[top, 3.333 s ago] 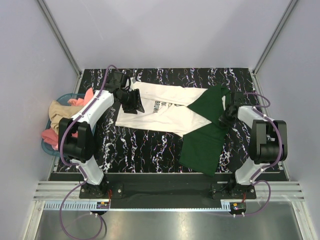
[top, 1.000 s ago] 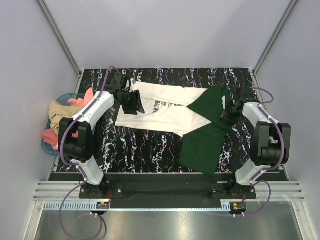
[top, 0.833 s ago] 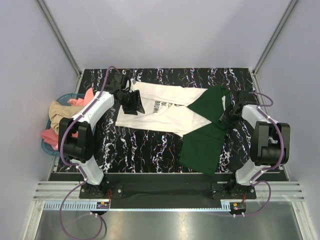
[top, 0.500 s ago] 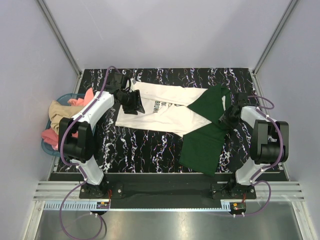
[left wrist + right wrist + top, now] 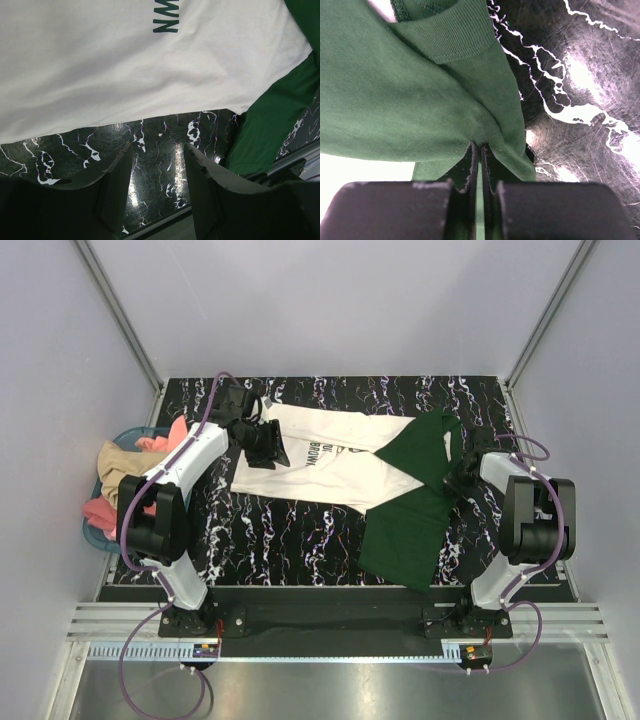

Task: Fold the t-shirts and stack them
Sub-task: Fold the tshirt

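Early: cream t-shirt point(image 5: 330, 452) with dark green sleeves lies partly folded, unstacked. Jaws of right gripper point(image 5: 480, 148) pinch t-shirt's dark green edge (first fold, probably); left gripper point(image 5: 157, 151) jaws apart, empty.

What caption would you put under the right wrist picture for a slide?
Right gripper pinching a dark green fold of the t-shirt on the black marbled table.

Bare table point(image 5: 290, 540) lies open in front of the cream shirt point(image 5: 340, 465), from the left edge across to the green sleeve point(image 5: 405, 525). A narrow strip runs behind the shirt. The left arm point(image 5: 190, 462) hangs over the cream shirt's left end, and the right arm point(image 5: 497, 468) fills the strip along the right edge. A basket point(image 5: 97, 543) of clothes sits just off the left edge. Walls point(image 5: 60, 360) close both sides.
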You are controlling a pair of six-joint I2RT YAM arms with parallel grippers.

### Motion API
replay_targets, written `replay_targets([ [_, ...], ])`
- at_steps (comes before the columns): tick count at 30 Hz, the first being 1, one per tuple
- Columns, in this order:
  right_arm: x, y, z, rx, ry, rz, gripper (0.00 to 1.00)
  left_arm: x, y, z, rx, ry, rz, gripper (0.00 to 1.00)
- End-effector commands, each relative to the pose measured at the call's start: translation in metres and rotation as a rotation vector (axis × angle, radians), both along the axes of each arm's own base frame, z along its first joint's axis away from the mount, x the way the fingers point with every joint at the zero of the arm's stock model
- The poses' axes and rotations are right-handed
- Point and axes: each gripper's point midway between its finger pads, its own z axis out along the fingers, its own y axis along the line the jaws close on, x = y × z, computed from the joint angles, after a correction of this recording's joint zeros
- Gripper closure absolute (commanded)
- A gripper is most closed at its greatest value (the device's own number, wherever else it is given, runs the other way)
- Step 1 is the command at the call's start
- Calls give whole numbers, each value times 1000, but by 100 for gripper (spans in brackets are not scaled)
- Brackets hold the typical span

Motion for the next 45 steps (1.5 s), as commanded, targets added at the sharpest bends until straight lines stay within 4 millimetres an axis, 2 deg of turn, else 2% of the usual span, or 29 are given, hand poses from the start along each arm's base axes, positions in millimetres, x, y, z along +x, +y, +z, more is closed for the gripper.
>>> replay_targets([
  [1,18,-6,18,-28,-82,-2,100,5,-3,11,-20,-49,-3,50],
  [7,25,-3,42,-11,-139,1,96,9,-5,14,-29,-54,0,49],
  [11,27,-2,46,-7,-132,3,97,11,-7,16,-39,-53,3,49],
  [15,31,-2,58,-6,-155,0,97,12,-11,18,-50,-54,0,48],
  [17,40,6,70,39,-189,15,98,11,-18,18,-96,-36,-19,48],
  [18,45,9,74,55,-201,17,98,12,-22,19,-119,-30,-28,48],
  [19,55,13,86,82,-234,32,97,14,-25,21,-129,-30,-28,48],
  [21,68,20,89,116,-254,62,98,20,-29,25,-129,-44,-22,48],
  [22,78,28,101,158,-289,95,98,23,-30,28,-133,-51,-21,47],
  [26,110,38,112,209,-364,153,97,34,-39,40,-168,-67,-24,47],
  [29,134,38,113,219,-383,167,97,40,-43,39,-183,-64,-30,47],
  [33,168,41,104,246,-389,186,96,47,-47,34,-196,-68,-36,47],
  [37,190,40,98,247,-400,200,94,54,-50,34,-207,-88,-40,47],
  [38,194,39,91,245,-393,207,92,56,-51,35,-213,-93,-39,47],
  [40,204,41,99,250,-421,235,88,60,-55,37,-227,-105,-38,47],
  [41,206,43,100,252,-430,265,83,61,-56,36,-232,-105,-40,47],
  [42,208,44,103,255,-440,285,71,63,-58,37,-236,-111,-44,47],
  [44,205,43,109,232,-450,312,62,64,-62,36,-241,-107,-53,47],
  [45,200,40,118,208,-462,313,55,64,-63,35,-241,-108,-58,47],
])
